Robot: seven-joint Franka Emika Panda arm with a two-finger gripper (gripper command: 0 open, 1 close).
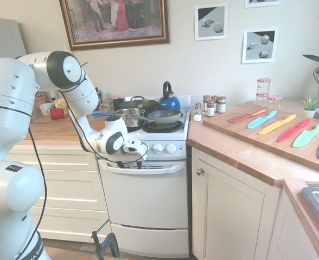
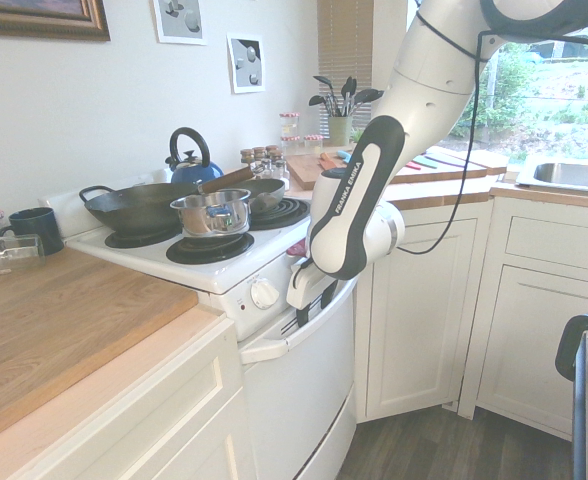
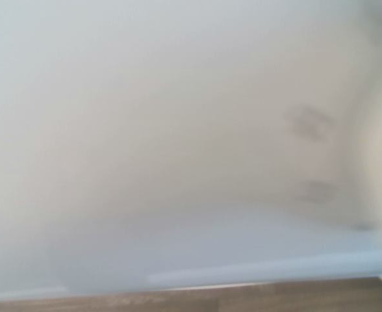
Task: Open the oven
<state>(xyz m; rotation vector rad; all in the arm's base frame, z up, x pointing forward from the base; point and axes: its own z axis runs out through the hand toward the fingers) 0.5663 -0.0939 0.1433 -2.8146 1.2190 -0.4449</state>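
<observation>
Wood worktop (image 1: 235,143), right of cooker: cutting board (image 1: 246,127) on it, spice jars (image 1: 210,108) beside the board, near the cooker. Potted succulent (image 1: 310,106) behind the board. Left wood worktop (image 2: 84,330): dark mug (image 2: 37,231), clear glass (image 2: 12,255) lying on its side next to it. Red mug (image 1: 57,113) on it too.

Bright kitchen corner with cream cabinets and daylight from a window.
A gilt-framed painting (image 1: 116,40) and small unframed prints (image 1: 211,21) hang on a pale wall (image 1: 176,59). Wooden countertops (image 1: 224,141) top cream cabinets (image 1: 234,206), one door bearing a round knob (image 1: 199,171). Greenery shows through the window (image 2: 549,100), beside a slatted blind (image 2: 344,75); the floor (image 2: 444,450) is dark wood-look planks.
</observation>
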